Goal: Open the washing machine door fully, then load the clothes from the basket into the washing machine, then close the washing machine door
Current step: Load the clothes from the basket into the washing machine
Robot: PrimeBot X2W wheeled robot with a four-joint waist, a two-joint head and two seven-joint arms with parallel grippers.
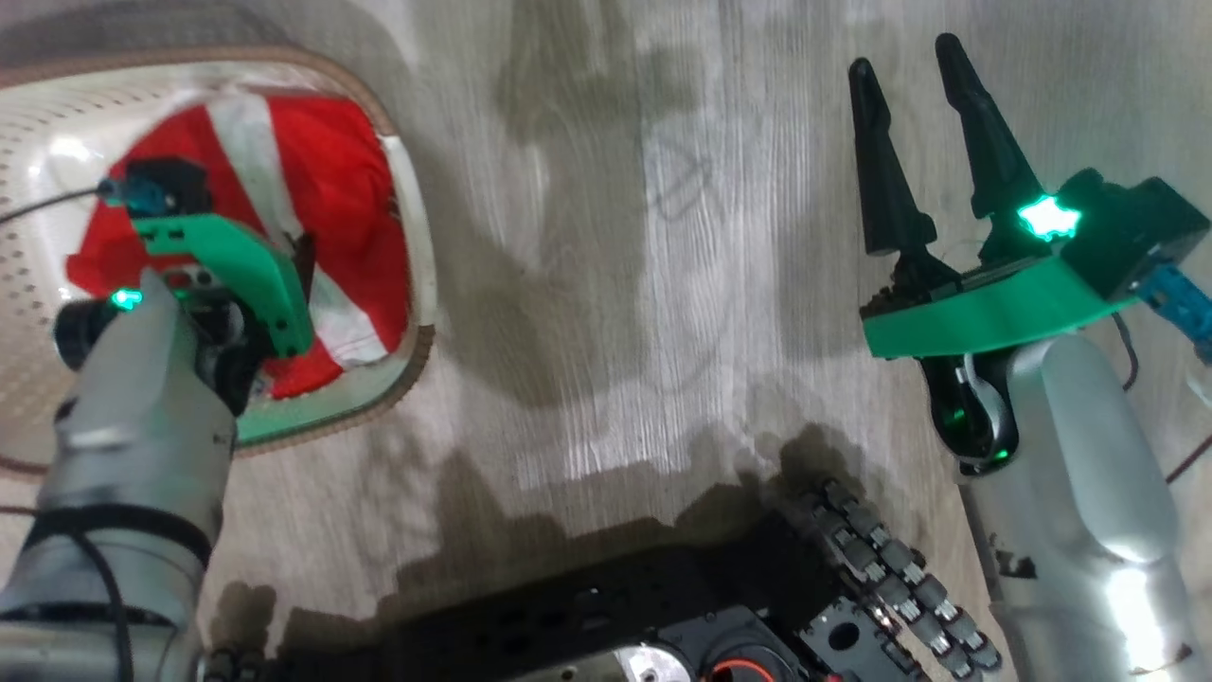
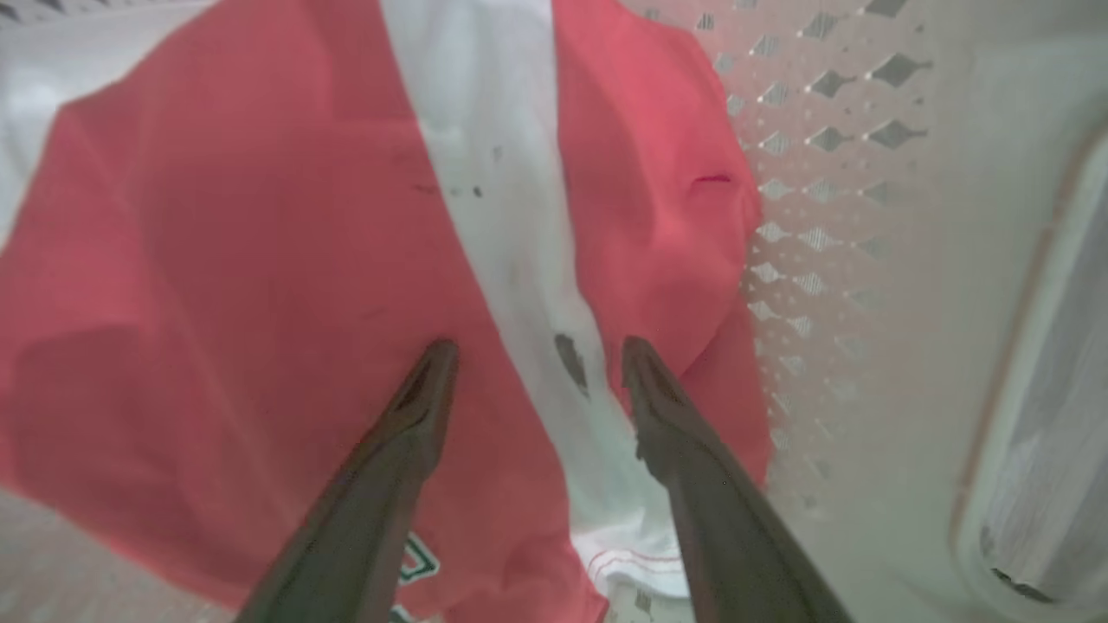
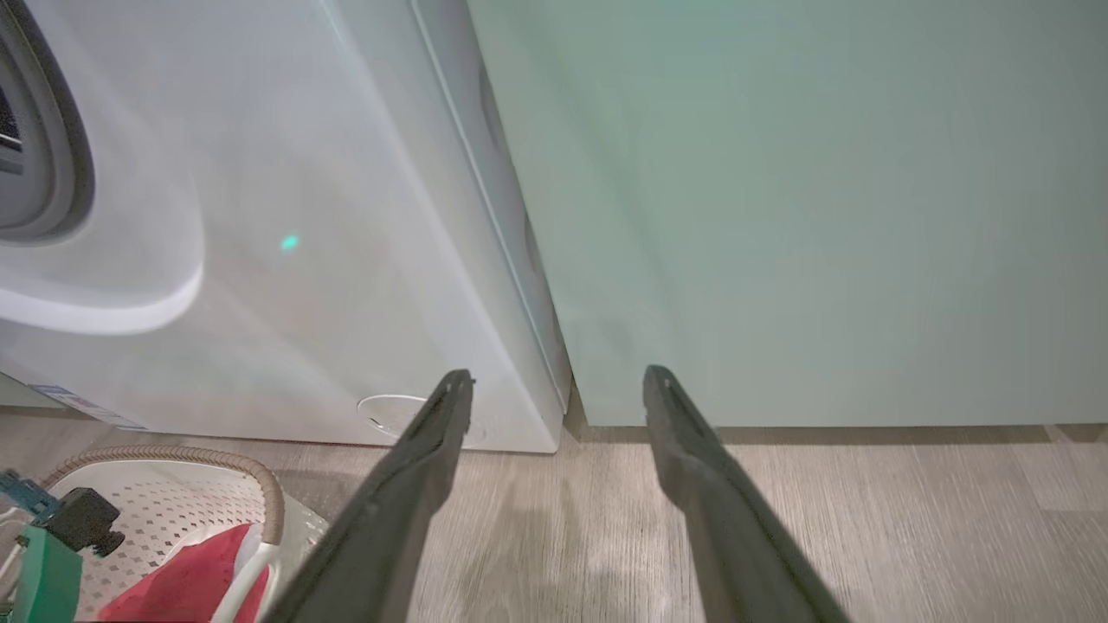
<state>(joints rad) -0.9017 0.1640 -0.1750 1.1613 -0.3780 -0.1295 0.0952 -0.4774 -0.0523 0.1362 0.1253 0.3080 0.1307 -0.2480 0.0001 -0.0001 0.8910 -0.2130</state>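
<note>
The left gripper (image 2: 538, 346) points down into the basket (image 2: 822, 173), right over the clothes (image 2: 216, 260); its two fingers are wide apart and hold nothing; the tips look very near the cloth, but I cannot tell if they touch it. One tip is over the red part and the other is past the white stripe, so the stripe runs between them; I think they stand like this so that a squeeze would pinch up a fold in the middle. In the head view the basket sits on the floor (image 1: 615, 284) at about 9 o'clock, with the clothes lying in its bottom; in the left wrist view its holey wall is close by at 2 o'clock, so the gripper has to mind it.

The right gripper (image 1: 904, 66) is at about 2 o'clock in the head view, well apart from the basket, over bare floor; its fingers are spread apart too, and empty; I think it waits there to keep out of the way. Its own camera looks at the washing machine (image 3: 303, 173) at 10 o'clock and a pale green cabinet (image 3: 779, 216) at 1 o'clock, side by side; I cannot tell how far the door is open. The step in hand looks like grabbing the clothes; the loading looks barely begun, since they lie in the basket.
</note>
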